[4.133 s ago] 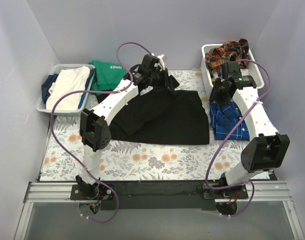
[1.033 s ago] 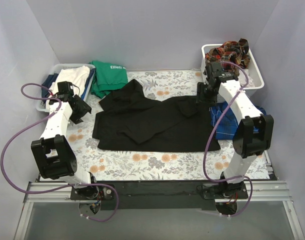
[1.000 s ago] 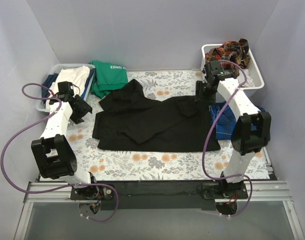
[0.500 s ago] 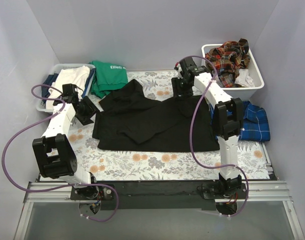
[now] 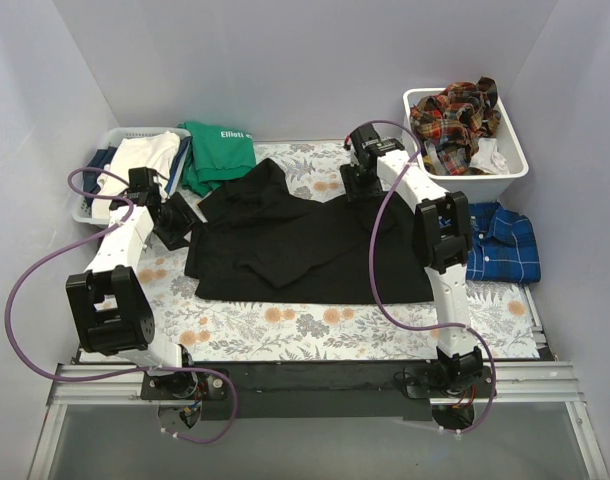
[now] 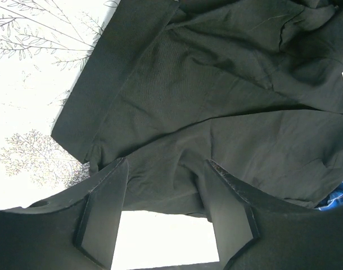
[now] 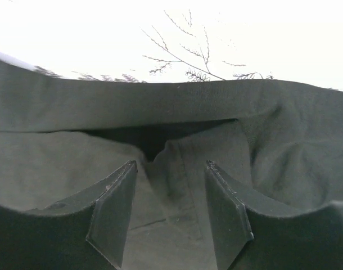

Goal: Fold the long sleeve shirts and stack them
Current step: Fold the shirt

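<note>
A large black long sleeve shirt [image 5: 305, 245] lies spread flat mid-table, one sleeve folded across its body. My left gripper [image 5: 177, 220] hovers at the shirt's left edge, open and holding nothing; in the left wrist view the gripper [image 6: 166, 164] points at the black cloth [image 6: 216, 112]. My right gripper [image 5: 357, 186] is over the shirt's far edge, open. Seen from the right wrist, it [image 7: 170, 166] stands above a folded sleeve end [image 7: 194, 163], gripping nothing. A blue plaid shirt [image 5: 501, 245] lies at the right. Red-orange plaid shirts [image 5: 453, 112] fill a bin.
The white bin [image 5: 505, 160] stands at the back right. A basket [image 5: 90, 212] with white and blue cloth sits at the back left, a green top [image 5: 220, 150] beside it. A floral table cover [image 5: 285, 320] shows in front of the black shirt.
My right arm has swung left from the blue plaid shirt to the black shirt's far edge, uncovering the plaid one. My left gripper has moved far left to the black shirt's left side.
</note>
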Tool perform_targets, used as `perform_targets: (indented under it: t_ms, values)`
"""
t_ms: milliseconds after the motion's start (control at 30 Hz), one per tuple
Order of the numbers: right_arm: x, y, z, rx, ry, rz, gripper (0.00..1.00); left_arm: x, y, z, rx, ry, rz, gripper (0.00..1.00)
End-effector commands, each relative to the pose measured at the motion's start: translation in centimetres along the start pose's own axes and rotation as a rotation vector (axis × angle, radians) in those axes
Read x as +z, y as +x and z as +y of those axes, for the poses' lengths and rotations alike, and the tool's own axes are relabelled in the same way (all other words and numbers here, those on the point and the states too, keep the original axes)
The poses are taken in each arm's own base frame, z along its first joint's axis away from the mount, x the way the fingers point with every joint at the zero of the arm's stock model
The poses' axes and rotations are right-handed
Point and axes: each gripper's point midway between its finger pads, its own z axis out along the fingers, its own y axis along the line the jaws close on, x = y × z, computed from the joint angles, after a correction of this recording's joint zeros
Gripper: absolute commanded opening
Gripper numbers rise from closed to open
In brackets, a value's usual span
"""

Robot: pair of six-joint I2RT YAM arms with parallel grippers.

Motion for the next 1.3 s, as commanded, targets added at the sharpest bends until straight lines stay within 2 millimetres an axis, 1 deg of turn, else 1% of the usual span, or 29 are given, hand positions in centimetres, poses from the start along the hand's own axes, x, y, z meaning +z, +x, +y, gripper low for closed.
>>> perform_targets:
  t_ms: [0,33,100,133,167,200,233,300,333,400,433,467,500,533,600,633,767,833,900,933,967,1000,1100,1200,1267]
  values:
    - [0.0,-1.3,0.6,-0.027,0.005,-0.037,0.57,0.0,0.7,-0.3,0.017,0.017,0.027,0.56]
    - [0.4,-1.2,0.5,-0.027,0.005,-0.032,0.52,0.0,0.7,-0.2,0.017,0.016,0.028,0.56]
    - [0.4,-1.3,0.7,-0.021,-0.004,-0.034,0.42,-0.1,0.8,-0.4,0.023,0.02,0.029,0.55]
    - [0.3,-1.3,0.9,-0.02,-0.011,-0.035,0.24,-0.3,0.8,-0.6,0.028,0.025,0.028,0.55]
    - [0.1,-1.4,0.9,-0.012,-0.011,-0.039,0.14,-0.3,0.7,-0.5,0.031,0.022,0.022,0.54]
    - [-0.1,-1.2,0.9,-0.011,-0.011,-0.036,0.06,-0.4,0.8,-0.4,0.036,0.017,0.016,0.55]
    - [-1.0,-1.6,1.1,-0.012,-0.013,-0.056,0.01,-0.5,0.7,-0.4,0.04,0.016,0.011,0.55]
    - [-2.0,-1.8,1.2,-0.017,-0.011,-0.07,0.01,-0.5,0.9,-0.3,0.044,0.018,0.012,0.54]
    - [-3.5,-2.4,1.6,-0.022,-0.02,-0.103,0.01,-0.5,1.0,-0.5,0.048,0.023,0.012,0.54]
    - [-5.3,-3.3,2.3,-0.035,-0.044,-0.148,0.01,-0.5,1.2,-0.7,0.053,0.038,0.019,0.54]
    - [-7.0,-3.9,2.8,-0.041,-0.062,-0.185,0.01,-0.6,1.4,-1.1,0.059,0.059,0.022,0.53]
    - [-7.9,-4.3,3.1,-0.043,-0.068,-0.211,0.01,-0.6,1.5,-1.3,0.065,0.07,0.024,0.52]
    - [-9.0,-4.8,4.2,-0.055,-0.117,-0.24,0.01,-0.6,1.7,-1.6,0.075,0.081,0.028,0.52]
    - [-10.8,-5.5,5.0,-0.069,-0.138,-0.283,0.01,-0.6,1.9,-1.9,0.085,0.093,0.03,0.52]
    - [-12.6,-6.2,6.1,-0.085,-0.178,-0.33,0.01,-0.7,2.5,-2.6,0.114,0.116,0.039,0.51]
    - [-14.1,-6.8,6.9,-0.101,-0.2,-0.368,0.01,-0.7,2.6,-2.9,0.13,0.124,0.035,0.51]
    - [-17.5,-8.4,9.0,-0.131,-0.284,-0.457,0.01,-0.8,3.7,-3.5,0.176,0.134,0.038,0.52]
    - [-18.3,-8.8,10.0,-0.147,-0.32,-0.478,0.01,-0.8,4.2,-3.9,0.193,0.142,0.046,0.52]
    - [-19.1,-9.5,10.6,-0.165,-0.34,-0.505,0.01,-0.6,4.5,-3.9,0.199,0.144,0.054,0.52]
    - [-19.0,-9.4,11.2,-0.175,-0.351,-0.503,0.01,-0.6,4.7,-3.8,0.2,0.143,0.058,0.52]
    - [-19.2,-9.6,11.5,-0.188,-0.362,-0.513,0.01,-0.5,5.6,-4.6,0.227,0.154,0.073,0.52]
    - [-19.4,-9.7,12.0,-0.2,-0.379,-0.518,0.01,-0.4,6.0,-4.6,0.234,0.152,0.082,0.52]
    - [-20.2,-10.2,13.1,-0.228,-0.405,-0.552,0.01,-0.1,6.4,-4.5,0.234,0.134,0.085,0.51]
    - [-22.1,-11.1,14.4,-0.256,-0.443,-0.611,0.01,0.0,6.1,-4.3,0.223,0.118,0.071,0.52]
    - [-23.0,-11.2,15.0,-0.273,-0.457,-0.632,0.01,-0.1,5.6,-4.0,0.215,0.096,0.046,0.52]
